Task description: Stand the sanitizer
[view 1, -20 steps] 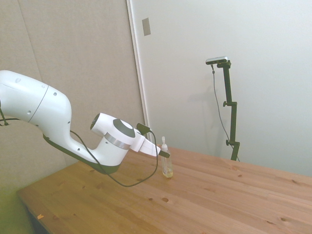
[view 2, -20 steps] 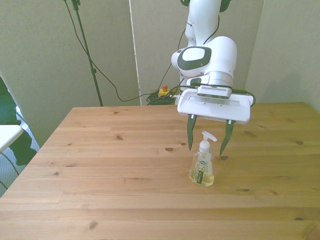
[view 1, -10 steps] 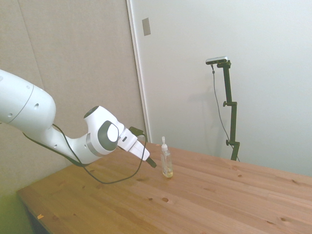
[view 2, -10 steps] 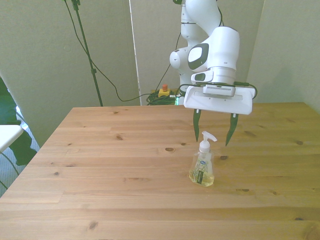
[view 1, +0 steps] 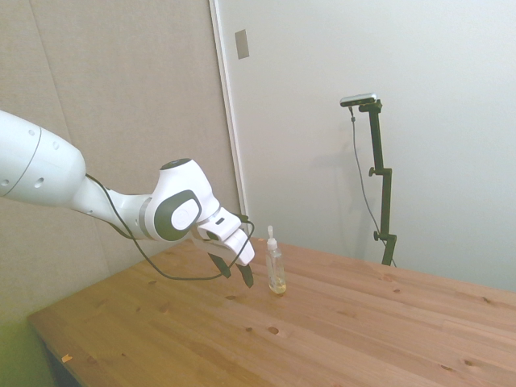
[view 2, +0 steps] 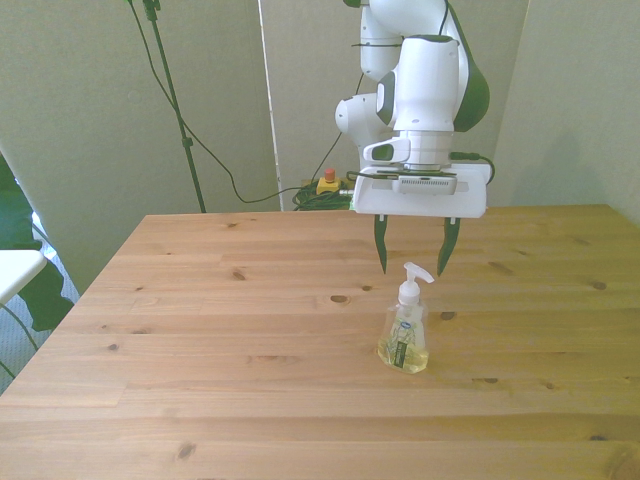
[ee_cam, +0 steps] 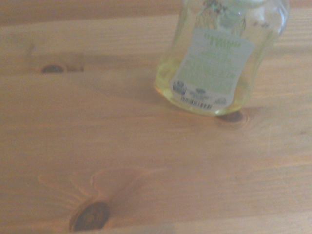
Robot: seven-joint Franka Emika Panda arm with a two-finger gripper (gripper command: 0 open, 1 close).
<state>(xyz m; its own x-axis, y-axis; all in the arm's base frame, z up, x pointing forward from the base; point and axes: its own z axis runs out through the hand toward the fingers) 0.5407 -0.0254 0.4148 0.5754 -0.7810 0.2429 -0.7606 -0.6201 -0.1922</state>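
The wooden table filled the lower half of the front view and ran from the lower left to the right edge of the side view, bare apart from one bottle. The white arm entered from the left of the side view, its wrist bent down toward the middle of the frame; in the front view it hung from the top centre. The gripper sat just above and behind the bottle in the front view, fingers spread wide with nothing between them, their dark tips pointing down at the tabletop either side of the nozzle's line but clear of it. In the side view the gripper stood just left of the bottle, apart from it. The sanitizer stood upright on its base right of centre in the front view, white pump cap on top, pale yellow liquid low in the body; the side view showed the sanitizer upright as well, and the wrist view caught the sanitizer label and base resting flat on the wood. By this look the job seemed done. The risk from here, I judged, lay in the fingers being so near the cap: a sideways or downward move could clip the nozzle and topple the slim bottle.
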